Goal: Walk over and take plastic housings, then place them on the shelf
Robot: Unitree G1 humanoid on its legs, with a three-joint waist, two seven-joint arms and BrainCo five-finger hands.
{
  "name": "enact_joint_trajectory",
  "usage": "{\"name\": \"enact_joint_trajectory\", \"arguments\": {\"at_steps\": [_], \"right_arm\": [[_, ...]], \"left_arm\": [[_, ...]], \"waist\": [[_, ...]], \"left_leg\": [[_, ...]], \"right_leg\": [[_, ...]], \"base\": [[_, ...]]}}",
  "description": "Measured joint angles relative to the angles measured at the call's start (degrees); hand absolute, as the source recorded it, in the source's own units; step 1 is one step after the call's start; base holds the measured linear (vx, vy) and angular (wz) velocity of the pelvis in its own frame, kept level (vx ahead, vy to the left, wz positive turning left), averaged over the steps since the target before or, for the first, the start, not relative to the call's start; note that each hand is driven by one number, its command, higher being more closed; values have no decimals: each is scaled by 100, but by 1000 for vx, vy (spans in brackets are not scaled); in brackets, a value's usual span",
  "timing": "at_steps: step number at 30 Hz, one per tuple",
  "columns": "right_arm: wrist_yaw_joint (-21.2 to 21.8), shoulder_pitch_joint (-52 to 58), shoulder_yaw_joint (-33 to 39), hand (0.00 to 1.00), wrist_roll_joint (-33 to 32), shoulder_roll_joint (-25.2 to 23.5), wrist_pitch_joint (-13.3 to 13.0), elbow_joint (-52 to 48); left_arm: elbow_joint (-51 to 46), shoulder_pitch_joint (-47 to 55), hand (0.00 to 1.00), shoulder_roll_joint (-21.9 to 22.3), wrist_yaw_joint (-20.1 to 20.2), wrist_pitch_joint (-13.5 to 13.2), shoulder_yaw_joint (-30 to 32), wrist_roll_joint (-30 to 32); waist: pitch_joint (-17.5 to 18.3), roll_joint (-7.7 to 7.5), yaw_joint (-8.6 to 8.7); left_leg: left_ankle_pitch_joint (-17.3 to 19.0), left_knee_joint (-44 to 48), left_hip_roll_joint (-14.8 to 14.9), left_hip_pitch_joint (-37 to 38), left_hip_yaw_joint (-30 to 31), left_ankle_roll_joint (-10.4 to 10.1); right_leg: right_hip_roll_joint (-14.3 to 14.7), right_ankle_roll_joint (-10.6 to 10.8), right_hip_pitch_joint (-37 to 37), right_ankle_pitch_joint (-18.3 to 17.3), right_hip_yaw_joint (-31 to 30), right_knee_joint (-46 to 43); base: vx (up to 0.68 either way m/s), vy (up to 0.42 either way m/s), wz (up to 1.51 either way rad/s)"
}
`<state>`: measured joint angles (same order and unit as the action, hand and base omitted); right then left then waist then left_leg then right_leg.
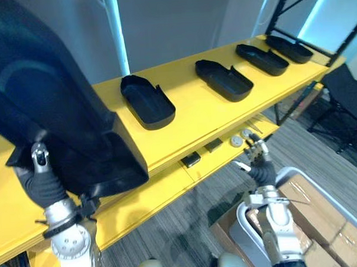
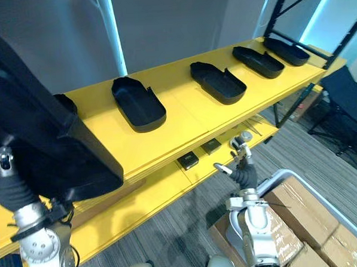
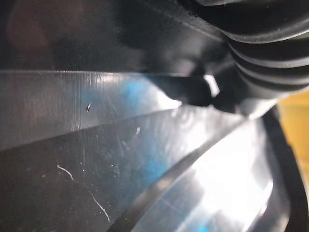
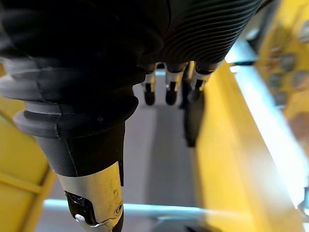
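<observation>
As the left eye view has it, the left hand [image 1: 43, 182] carries a large black plastic housing [image 1: 51, 104] close under the camera, over the left end of the yellow shelf [image 1: 207, 117]. The housing hides the grip, so how that hand is set on it cannot be told. Five more housings lie in a row on the top board. The nearest laid housing [image 1: 147, 102] is just behind the carried one, and each lies with its long axis across the board's depth. The right hand [image 1: 259, 156] hangs low by the lower shelf [image 1: 169, 188], well apart from every housing

In the right eye view, the carried housing partly hides the nearest laid one. The left arm is clearly the nearer, and the put-down likely turns on laying the long axis to match the row

In the left wrist view, the housing's glossy black wall [image 3: 120, 159] sits right against the hand's ribbed cover [image 3: 260, 58]

In the right wrist view, the right hand's fingers [image 4: 170, 94] are straight and loose, holding nothing, beside the shelf's yellow edge [image 4: 227, 159]
</observation>
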<state>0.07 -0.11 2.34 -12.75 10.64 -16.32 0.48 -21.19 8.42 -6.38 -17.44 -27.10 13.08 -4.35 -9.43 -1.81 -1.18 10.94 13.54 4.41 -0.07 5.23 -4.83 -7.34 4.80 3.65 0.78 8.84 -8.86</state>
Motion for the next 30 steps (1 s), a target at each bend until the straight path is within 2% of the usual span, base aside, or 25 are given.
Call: {"name": "enact_joint_trajectory", "arguments": {"at_steps": [2, 3, 6, 12, 16, 17, 18, 19, 20, 21, 22, 23, 24, 25, 26, 28, 30], "right_arm": [[3, -99, 3, 0, 0, 158, 44, -5], [17, -154, 48, 0, -6, 275, 137, -15], [113, -153, 222, 0, -156, 299, 183, -137], [623, -52, 207, 0, -694, 129, 258, -570], [745, 19, -120, 0, -844, -295, 201, -562], [708, 37, -188, 0, -832, -399, 126, -524], [575, 57, -175, 0, -713, -506, 89, -437], [500, 87, -134, 0, -656, -531, 89, -405], [326, 175, -83, 0, -528, -559, 92, -349], [219, 246, -90, 0, -426, -553, 87, -335], [178, 274, -86, 0, -395, -504, 47, -326], [123, 210, -72, 0, -328, -381, -22, -229], [135, 143, -70, 0, -329, -325, -54, -118], [141, 145, -69, 0, -329, -338, -121, -101], [143, 149, -69, 0, -330, -348, -154, -101], [129, 145, -58, 0, -339, -356, -280, -107], [65, 190, -16, 0, -331, -471, -336, -124]], "left_arm": [[0, 67, 100, 116, 15, 4, -53, 2], [-3, 86, 100, 249, 85, 3, -91, -6], [-6, 83, 100, 351, 148, -24, -85, -23], [-7, 102, 100, 355, 116, -17, -84, 14], [-12, 278, 100, 488, -32, 40, -88, 79], [-12, 313, 100, 509, 14, 72, -105, 67], [-11, 316, 100, 520, 114, 117, -181, 38], [-11, 321, 100, 527, 180, 116, -239, 25], [-9, 353, 100, 548, 371, 81, -284, -59], [-10, 421, 100, 563, 482, 28, -289, -187], [-9, 457, 100, 576, 502, -20, -287, -281], [-11, 528, 100, 644, 502, -76, -291, -396], [-11, 635, 100, 699, 492, -111, -296, -474], [-12, 714, 100, 689, 495, -122, -309, -485], [-14, 755, 100, 681, 503, -123, -310, -484], [-18, 828, 100, 679, 540, -123, -330, -485], [-18, 861, 100, 669, 760, -116, -443, -482]], "waist": [[58, 189, -17], [157, 350, -48], [248, 474, -57], [270, 382, -3], [267, 341, -25], [235, 300, -27], [135, 250, -16], [109, 258, -2], [79, 312, -19], [78, 306, -4], [63, 286, 23], [22, 365, 5], [24, 399, -35], [40, 428, -46], [53, 450, -40], [72, 384, 23], [61, 337, 135]], "left_leg": [[28, -34, 111, 20, 18, -46], [8, -207, 227, 158, 4, -82], [-12, -368, 298, 310, -144, -104], [-67, -522, 143, 301, -75, -29], [-402, -599, -99, 167, 268, 78], [-565, -579, -198, 82, 114, 157], [-741, -552, -259, 45, -352, 389], [-705, -582, -239, 52, -753, 562], [-468, -669, 3, 136, -1708, 986], [-456, -682, 218, 172, -2333, 987], [-464, -681, 285, 198, -2629, 967], [-564, -684, 294, 172, -2666, 851], [-711, -679, 282, 115, -2595, 582], [-804, -687, 277, 110, -2562, 376], [-812, -708, 258, 100, -2562, 283], [-802, -882, 140, 115, -2561, 147], [-1082, -1246, 21, 256, -2571, 123]], "right_leg": [[141, -29, -209, 103, 83, 357], [275, -81, -364, 172, 109, 576], [350, -82, -472, 171, 86, 676], [239, -57, -565, 192, 212, 897], [2, -43, -839, 171, 806, 998], [-99, -41, -951, 156, 1033, 1032], [-239, -56, -1192, 114, 1453, 1064], [-303, -64, -1309, 102, 1670, 1063], [-272, -27, -1486, 90, 2086, 1040], [-282, -7, -1567, 70, 2230, 1007], [-376, 32, -1568, -82, 2257, 895], [-515, 63, -1438, -289, 2254, 561], [-596, 120, -1197, -543, 2109, 178], [-656, 142, -1066, -647, 2013, -38], [-676, 184, -1028, -711, 1939, -136], [-751, 189, -849, -746, 1773, -232], [-773, 223, -763, -689, 1687, -191]], "base": [[188, -123, 4], [136, -82, 0], [117, -54, -9], [0, 23, 9], [-33, 15, 81], [-45, -15, 140], [-52, -12, 160], [-74, 14, 187], [-73, 0, 158], [-50, 8, 159], [-28, 43, 116], [-57, 138, 63], [-84, 165, 13], [-69, 125, -21], [-50, 90, -31], [-15, 84, -26], [67, 51, -13]]}}
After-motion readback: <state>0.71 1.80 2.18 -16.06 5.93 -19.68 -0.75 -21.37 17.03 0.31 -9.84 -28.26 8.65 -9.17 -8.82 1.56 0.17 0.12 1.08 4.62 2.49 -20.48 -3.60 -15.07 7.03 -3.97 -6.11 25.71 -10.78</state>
